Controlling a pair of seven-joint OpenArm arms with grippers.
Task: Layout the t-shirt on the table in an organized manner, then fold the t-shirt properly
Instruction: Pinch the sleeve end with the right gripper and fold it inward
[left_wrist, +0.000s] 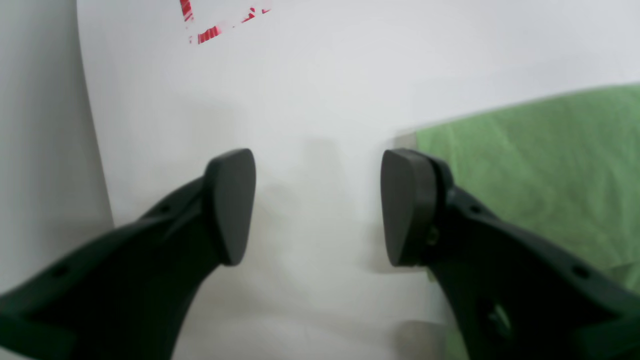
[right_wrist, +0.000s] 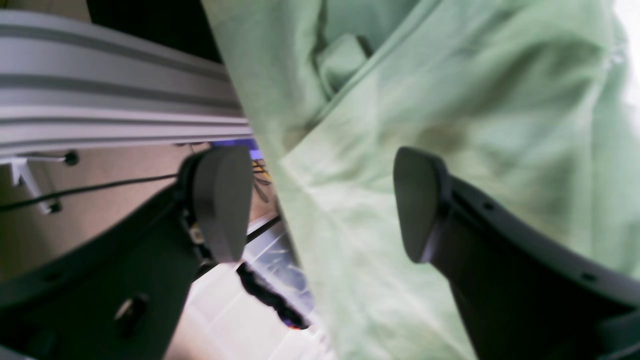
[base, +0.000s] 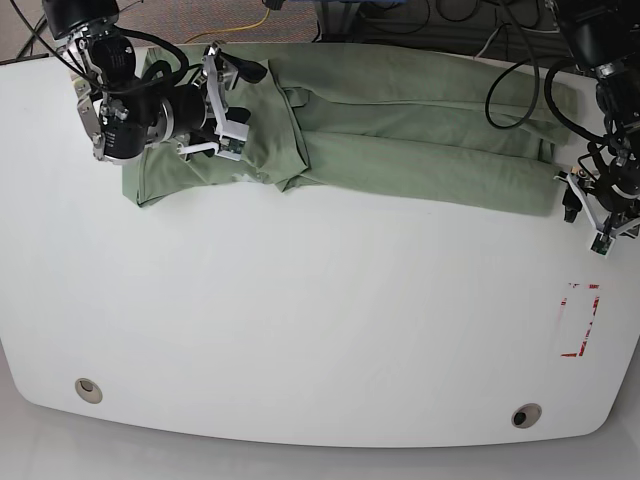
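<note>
On the white table (base: 300, 320) the t-shirt (base: 400, 130) lies folded lengthwise — left gripper (left_wrist: 317, 207) and right gripper (right_wrist: 320, 205) both gape wide, holding nothing.

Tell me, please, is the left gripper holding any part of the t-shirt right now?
No. In the left wrist view the left gripper is open over bare table, with the t-shirt lying beside its right finger.

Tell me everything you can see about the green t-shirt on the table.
The t-shirt is pale sage green, soft-looking cloth with wrinkles and folds. It lies stretched along the far edge of the white table, folded lengthwise into a long band, bunched and overlapped near its left end in the base view. The open right gripper hovers over that bunched part; whether it touches is unclear. The open left gripper sits beside the other end, not holding it.
</note>
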